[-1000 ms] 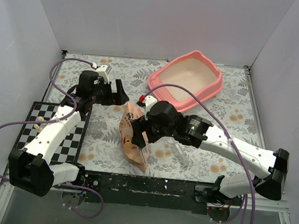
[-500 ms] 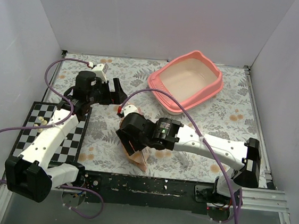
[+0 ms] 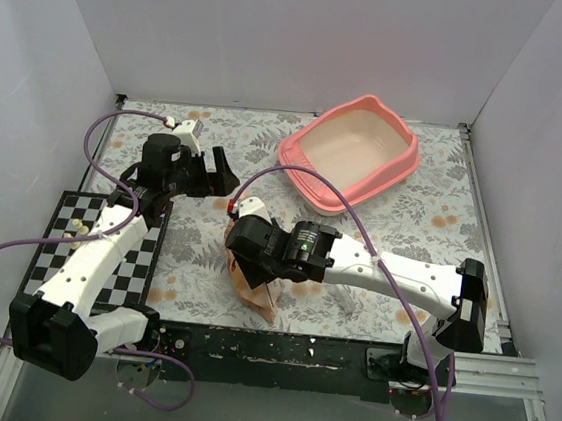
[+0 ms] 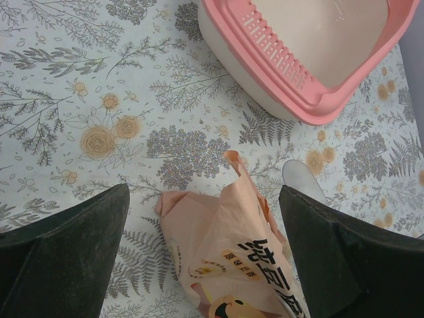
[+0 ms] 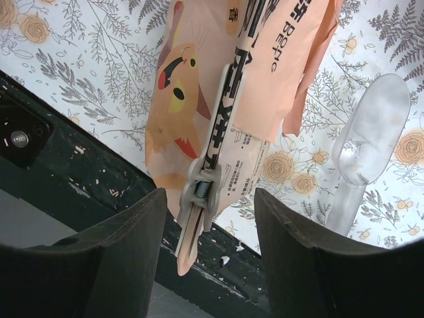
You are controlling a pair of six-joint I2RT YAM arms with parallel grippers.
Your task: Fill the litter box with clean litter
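Right claw [image 5: 209,212] swung over bag [image 5: 278,59], spread astride clip [image 5: 199,189], contact unclear; left claw [image 4: 202,222] spread; scoop [image 5: 374,126] handle partly hidden.

Bag [image 4: 232,258] below parted fingers [image 4: 59,245] — litter box [image 4: 298,73] beyond.

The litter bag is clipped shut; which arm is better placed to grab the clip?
Right: the right gripper, jaws open, straddles the clip on the bag; the left gripper hovers open over the bag's other end.
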